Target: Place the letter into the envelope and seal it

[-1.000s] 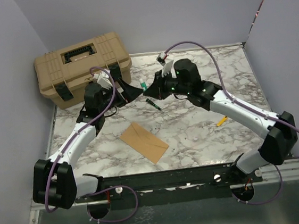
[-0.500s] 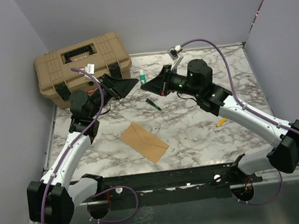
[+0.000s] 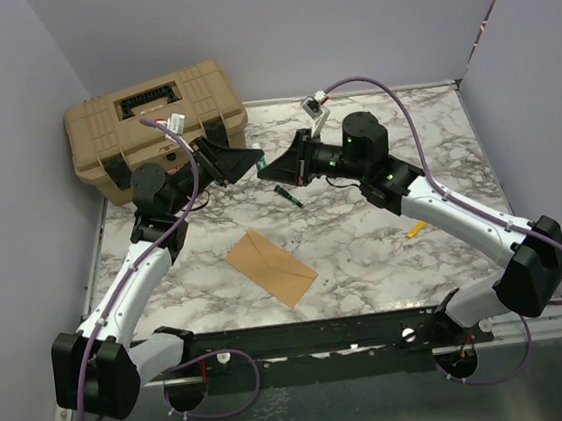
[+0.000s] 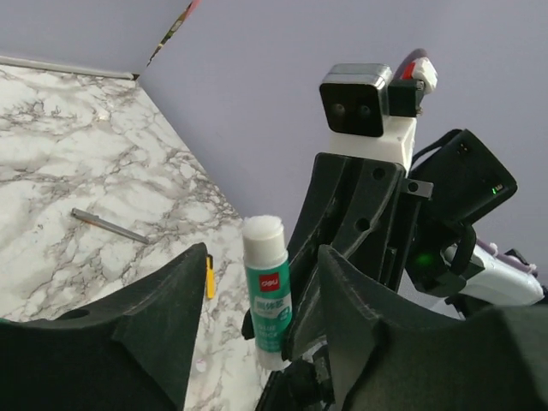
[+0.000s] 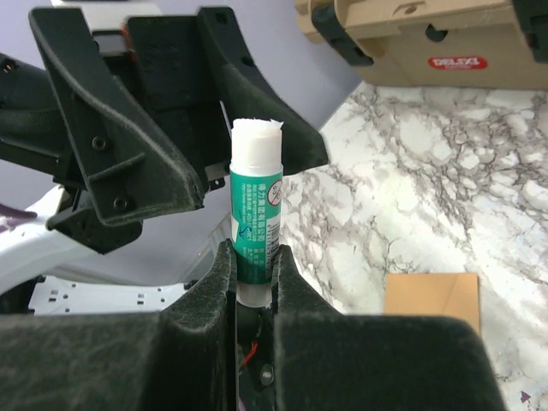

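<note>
The kraft-brown envelope (image 3: 272,267) lies flat on the marble table near the front centre; one corner shows in the right wrist view (image 5: 431,293). The letter does not show in any view. My right gripper (image 3: 276,166) is shut on a green-and-white glue stick (image 5: 255,223), held above the table at the back. The stick's white top is bare. My left gripper (image 3: 244,161) faces it and is open. Its fingers (image 5: 128,137) stand on either side of the stick's top with gaps. The left wrist view shows the stick (image 4: 267,291) between the open jaws.
A tan toolbox (image 3: 151,124) stands at the back left. A dark green pen-like item (image 3: 288,196) lies under the grippers. A small yellow item (image 3: 416,227) lies at the right. Purple walls close in the table at the back and sides.
The grippers drew apart half a second ago. Now the right gripper has moved back left with the glue stick, up to the open left gripper.
</note>
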Available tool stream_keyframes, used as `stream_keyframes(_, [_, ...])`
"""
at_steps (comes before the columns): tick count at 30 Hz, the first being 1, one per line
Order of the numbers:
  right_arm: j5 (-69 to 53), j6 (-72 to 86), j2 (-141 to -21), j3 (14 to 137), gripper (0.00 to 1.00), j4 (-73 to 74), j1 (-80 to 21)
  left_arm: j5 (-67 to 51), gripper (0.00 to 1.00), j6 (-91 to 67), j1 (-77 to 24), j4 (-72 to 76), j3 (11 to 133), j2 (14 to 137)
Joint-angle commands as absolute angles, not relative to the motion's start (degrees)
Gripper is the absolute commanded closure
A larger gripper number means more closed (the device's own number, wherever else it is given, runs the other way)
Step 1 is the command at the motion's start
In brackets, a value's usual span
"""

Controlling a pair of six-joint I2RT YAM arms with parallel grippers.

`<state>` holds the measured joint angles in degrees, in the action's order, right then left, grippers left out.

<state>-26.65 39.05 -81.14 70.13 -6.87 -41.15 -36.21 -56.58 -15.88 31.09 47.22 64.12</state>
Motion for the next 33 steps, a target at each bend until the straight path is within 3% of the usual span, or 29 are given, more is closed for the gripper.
stream_keyframes(1, [-32.0,38.3,-82.7,72.1,1.0,-8.9,-41.1,-41.3,0.5,-55.6,-16.2,31.3,49.6,64.3])
stream_keyframes(6, [-31.7,38.3,-83.0,72.2,1.0,-9.3,-41.1,-42.7,0.61,-56.1,-16.1,31.1,48.7,64.2])
stream_keyframes(17, [-32.7,38.3,-82.5,70.3,1.0,-14.5,-41.1,-45.0,0.65,-57.6,-16.2,31.0,47.0,64.4])
stream_keyframes(20, [-32.7,37.9,-82.8,70.2,0.99,-14.8,-41.1,-45.5,0.79,-58.1,-16.3,31.0,46.8,64.4])
stream_keyframes(22, [-32.8,37.9,-83.0,70.3,0.98,-14.7,-41.1,-45.7,0.96,-58.5,-16.3,31.0,46.9,64.2])
stream_keyframes(24, [-32.8,38.2,-83.0,70.5,0.92,-14.2,-41.1,-45.3,1.0,-58.8,-16.3,31.1,47.0,63.9])
stream_keyframes(28, [-32.6,39.7,-81.8,68.9,0.63,-14.0,-41.1,-42.7,1.0,-59.8,-16.3,31.1,47.9,63.2])
stream_keyframes(33, [-34.2,44.5,-79.2,63.7,0.53,-21.5,-41.1,-40.3,1.0,-61.7,-16.3,31.6,48.7,63.1])
